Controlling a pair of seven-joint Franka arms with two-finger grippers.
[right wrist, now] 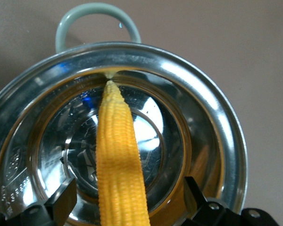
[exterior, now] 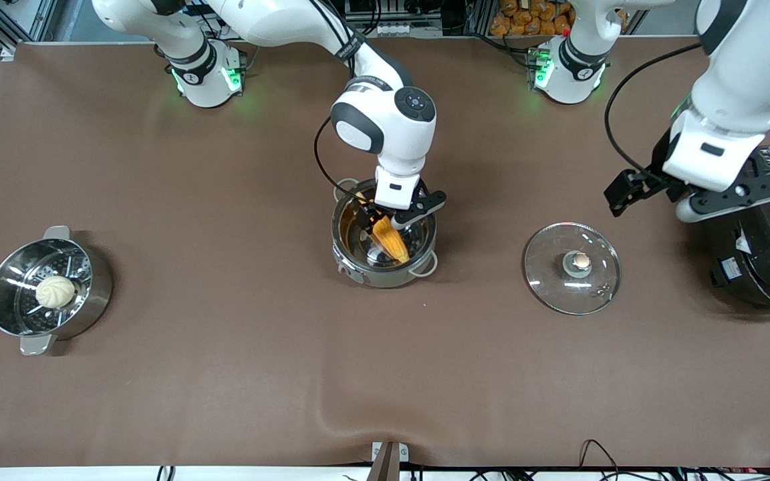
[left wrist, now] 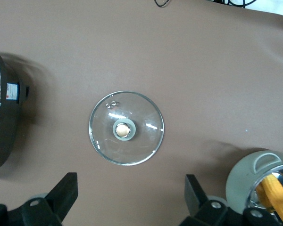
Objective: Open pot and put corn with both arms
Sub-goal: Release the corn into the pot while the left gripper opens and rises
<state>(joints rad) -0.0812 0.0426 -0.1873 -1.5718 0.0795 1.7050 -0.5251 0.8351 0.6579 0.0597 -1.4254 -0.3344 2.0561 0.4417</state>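
In the front view the right gripper [exterior: 385,224] is in the open pot [exterior: 385,242] at the table's middle — the corn [exterior: 392,242] leans inside. The lid [exterior: 572,268] lies toward the left arm's end.

Left wrist view: the left gripper [left wrist: 131,200] hovers over the lid [left wrist: 126,128], jaws spread.

Right wrist view: the fingers [right wrist: 62,201] stand apart beside the corn [right wrist: 119,160] — its tip touches the pot [right wrist: 212,117] wall.

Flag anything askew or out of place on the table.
Nothing spilled or damaged. The corn leans aslant in the pot, tip against its wall, under the open right gripper. The lid lies flat beside it; the left gripper hangs open above.
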